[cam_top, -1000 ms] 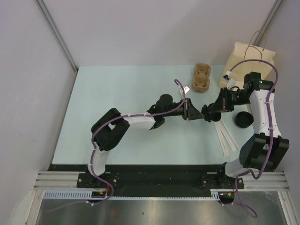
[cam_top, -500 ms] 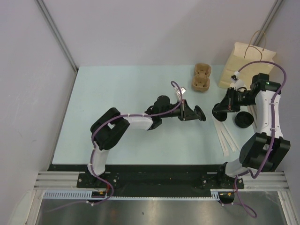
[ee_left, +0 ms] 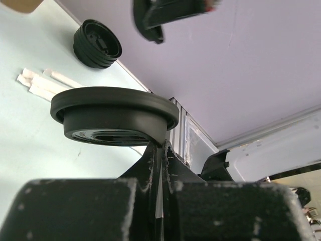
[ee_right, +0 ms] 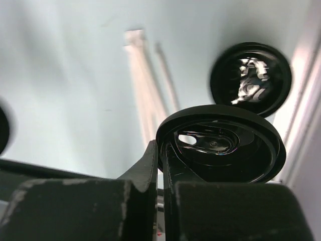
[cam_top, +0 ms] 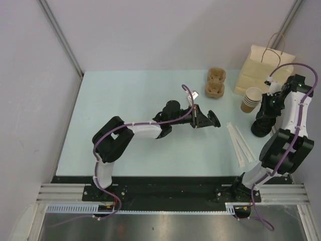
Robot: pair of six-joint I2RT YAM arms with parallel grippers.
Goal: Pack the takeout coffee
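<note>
Two arms: left pincer (ee_left: 159,150) outstretched, pinching black lid (ee_left: 114,108); right pincer (ee_right: 161,150) raised, pinching second lid (ee_right: 220,145).

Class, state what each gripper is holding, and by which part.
The left gripper pinches a black lid by its rim; the right gripper pinches a second black lid, also by its rim.

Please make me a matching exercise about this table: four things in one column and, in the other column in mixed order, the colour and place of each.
Things:
1 paper bag
2 cups
3 straws
4 cup tray

Descriptions:
A white, lying flat at the near right
B brown, stacked just in front of the bag
C tan, standing in the far right corner
D brown, near the far edge, right of centre

Pairs: 1-C, 2-B, 3-A, 4-D
</note>
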